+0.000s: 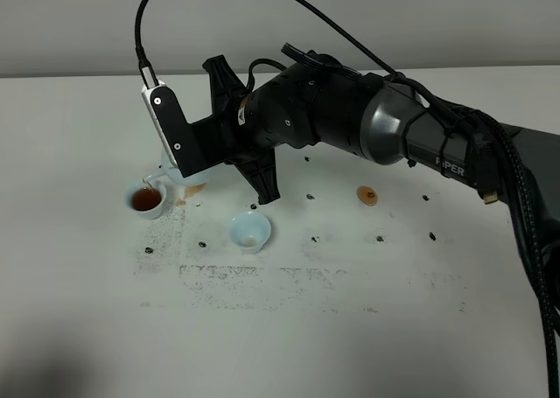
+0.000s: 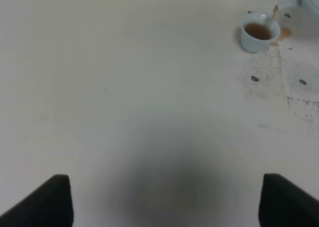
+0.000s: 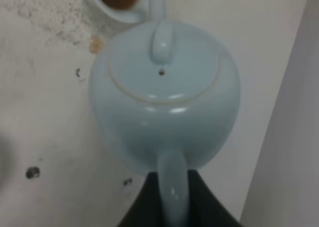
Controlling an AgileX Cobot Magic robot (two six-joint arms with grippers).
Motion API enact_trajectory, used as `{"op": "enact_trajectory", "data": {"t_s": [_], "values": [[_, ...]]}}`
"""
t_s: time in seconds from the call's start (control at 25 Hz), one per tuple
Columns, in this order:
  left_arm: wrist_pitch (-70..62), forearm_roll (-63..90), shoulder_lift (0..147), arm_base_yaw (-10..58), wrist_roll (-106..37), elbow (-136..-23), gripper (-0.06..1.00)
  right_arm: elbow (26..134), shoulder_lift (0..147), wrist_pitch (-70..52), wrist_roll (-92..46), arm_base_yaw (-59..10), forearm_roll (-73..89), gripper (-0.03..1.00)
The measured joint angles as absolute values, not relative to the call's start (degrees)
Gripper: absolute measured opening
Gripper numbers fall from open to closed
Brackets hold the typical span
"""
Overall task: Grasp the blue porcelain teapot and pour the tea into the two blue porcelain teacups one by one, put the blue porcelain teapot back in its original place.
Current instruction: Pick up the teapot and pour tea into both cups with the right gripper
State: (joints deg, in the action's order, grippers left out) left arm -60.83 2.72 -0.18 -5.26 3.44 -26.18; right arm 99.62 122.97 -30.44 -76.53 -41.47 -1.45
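The blue porcelain teapot (image 3: 164, 97) is tilted with its spout over the left teacup (image 1: 147, 200), and a thin brown stream runs into that cup (image 2: 258, 32), which holds dark tea. My right gripper (image 3: 172, 199) is shut on the teapot's loop handle. In the high view this gripper (image 1: 197, 153) reaches across to the left and hides most of the teapot (image 1: 188, 184). The second teacup (image 1: 250, 231) stands apart to the right, pale inside with a faint brownish bottom. My left gripper (image 2: 169, 202) hovers open over bare table, away from the cups.
A small tea puddle (image 2: 284, 33) lies beside the filled cup. A brown stain (image 1: 367, 195) and dark specks (image 1: 311, 197) dot the white table (image 1: 306, 328). The right arm's black body (image 1: 420, 136) spans the table's back right.
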Motion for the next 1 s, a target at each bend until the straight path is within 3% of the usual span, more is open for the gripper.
{"op": "enact_trajectory", "data": {"t_s": [0.48,1.0], "values": [[-60.83,2.72,-0.18,-5.26,3.44,-26.18,0.72,99.62,122.97,-31.86,-70.27,-40.47,12.44,0.04],[-60.83,2.72,-0.18,-5.26,3.44,-26.18,0.72,99.62,122.97,-37.25,-75.64,-32.57,37.21,0.04]]}}
